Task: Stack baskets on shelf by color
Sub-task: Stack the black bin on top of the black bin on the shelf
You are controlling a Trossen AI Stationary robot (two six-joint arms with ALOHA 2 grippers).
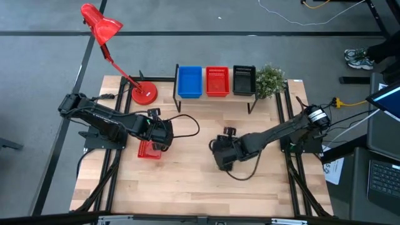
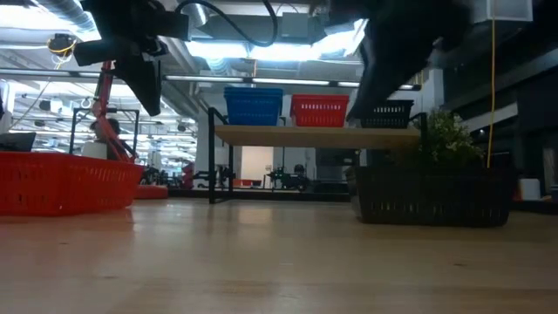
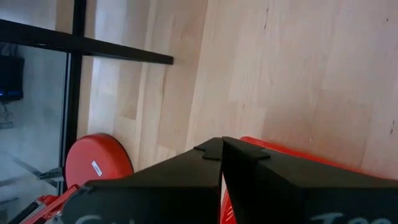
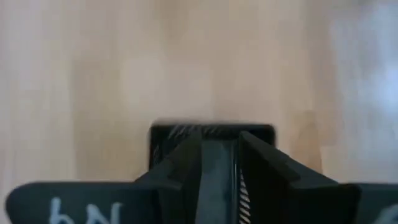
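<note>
Left fingers pressed together, empty, just above the rim of a red basket on the worktop. Right fingers pinch the wall of a black basket, which sits under them. Far ahead of both, the shelf carries blue, red and black baskets side by side. Plant at its end.

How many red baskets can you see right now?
2: one red basket on the shelf between the blue and black ones, one on the table under the left gripper. Stacked ones may be hidden.
</note>
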